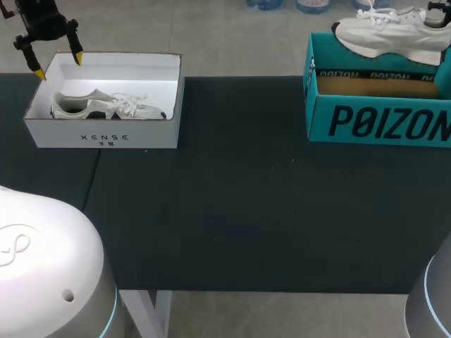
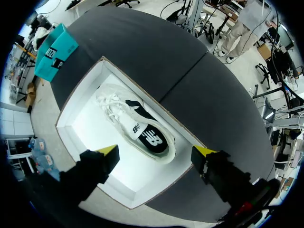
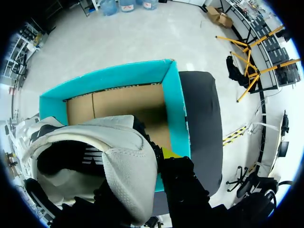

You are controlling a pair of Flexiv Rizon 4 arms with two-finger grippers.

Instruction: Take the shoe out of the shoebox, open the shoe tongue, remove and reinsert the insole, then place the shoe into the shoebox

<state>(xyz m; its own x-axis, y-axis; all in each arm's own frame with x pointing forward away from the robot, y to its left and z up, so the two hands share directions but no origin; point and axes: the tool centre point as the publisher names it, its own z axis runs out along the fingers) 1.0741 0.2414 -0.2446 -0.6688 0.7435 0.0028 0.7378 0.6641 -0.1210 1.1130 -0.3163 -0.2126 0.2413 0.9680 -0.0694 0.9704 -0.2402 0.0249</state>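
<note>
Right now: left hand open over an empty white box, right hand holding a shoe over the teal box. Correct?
Not empty: a white shoe lies in the white box under the open left hand, per the left wrist view. The rest holds.

Two shoeboxes, both open-topped: one white box [image 1: 106,137] and one teal box [image 1: 380,123]. Two shoes, both pale with white laces: one boxed shoe [image 1: 106,107] lying in the white box, and one raised shoe [image 1: 391,32] over the teal box. Two grippers: the left gripper [image 1: 60,65] shows both of its yellow tips, the right gripper [image 3: 156,154] only one, so three tips can be counted. Two pale rounded arm housings sit at the near corners of the head view, the left housing [image 1: 42,267] and the right housing [image 1: 433,303]. One table [image 1: 246,211], its dark top in two sheets that meet at a single seam.
</note>
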